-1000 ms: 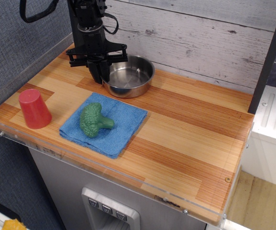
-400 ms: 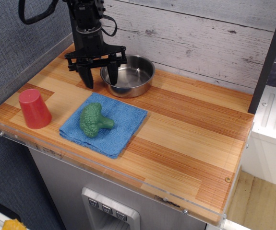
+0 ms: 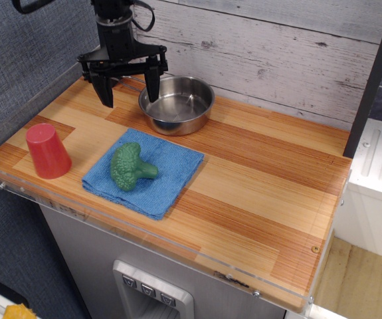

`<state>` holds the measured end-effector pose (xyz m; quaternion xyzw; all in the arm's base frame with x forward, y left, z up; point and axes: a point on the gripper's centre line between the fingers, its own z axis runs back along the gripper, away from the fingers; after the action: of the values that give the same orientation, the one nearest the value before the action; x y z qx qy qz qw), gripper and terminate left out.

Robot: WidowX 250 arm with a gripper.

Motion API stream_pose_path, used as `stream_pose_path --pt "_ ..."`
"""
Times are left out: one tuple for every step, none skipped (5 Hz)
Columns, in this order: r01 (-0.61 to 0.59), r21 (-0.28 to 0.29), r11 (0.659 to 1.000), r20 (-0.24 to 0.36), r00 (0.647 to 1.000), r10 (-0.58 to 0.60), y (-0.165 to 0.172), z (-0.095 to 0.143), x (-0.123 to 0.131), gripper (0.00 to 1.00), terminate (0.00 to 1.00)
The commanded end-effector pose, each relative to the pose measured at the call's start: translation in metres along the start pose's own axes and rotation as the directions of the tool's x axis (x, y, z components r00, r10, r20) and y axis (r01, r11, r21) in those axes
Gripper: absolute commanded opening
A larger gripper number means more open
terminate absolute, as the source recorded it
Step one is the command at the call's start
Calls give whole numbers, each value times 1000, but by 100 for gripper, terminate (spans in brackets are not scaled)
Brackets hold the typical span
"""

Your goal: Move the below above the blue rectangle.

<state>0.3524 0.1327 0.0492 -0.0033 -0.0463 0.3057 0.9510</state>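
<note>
The round stainless-steel pan (image 3: 178,104) stands on the wooden table just behind the blue cloth (image 3: 145,171), near the back wall. The cloth lies flat at the front left with a green broccoli toy (image 3: 130,167) on it. My gripper (image 3: 129,90) hangs above the table just left of the pan, lifted clear of it. Its two black fingers (image 3: 106,92) are spread wide apart and hold nothing. The right finger is over the pan's left rim.
A red plastic cup (image 3: 47,151) stands upside down at the front left. A grey plank wall runs along the back and a blue-grey panel along the left. The table's front edge has a clear plastic lip (image 3: 144,237).
The gripper was shut at the pan's left rim a second ago. It has opened wide, let go of the pan, and risen up and to the left. The pan stays put.
</note>
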Motion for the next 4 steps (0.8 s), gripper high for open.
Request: stream_pose_path --pt "44 -30 999 105 994 -40 -15 56 -5 100 0" --pt "65 -21 998 101 993 -62 -27 67 -18 100 0" --pt "109 -12 994 107 988 -107 -43 72 -30 100 0" --pt "167 -41 985 109 981 -162 -62 81 -39 100 0"
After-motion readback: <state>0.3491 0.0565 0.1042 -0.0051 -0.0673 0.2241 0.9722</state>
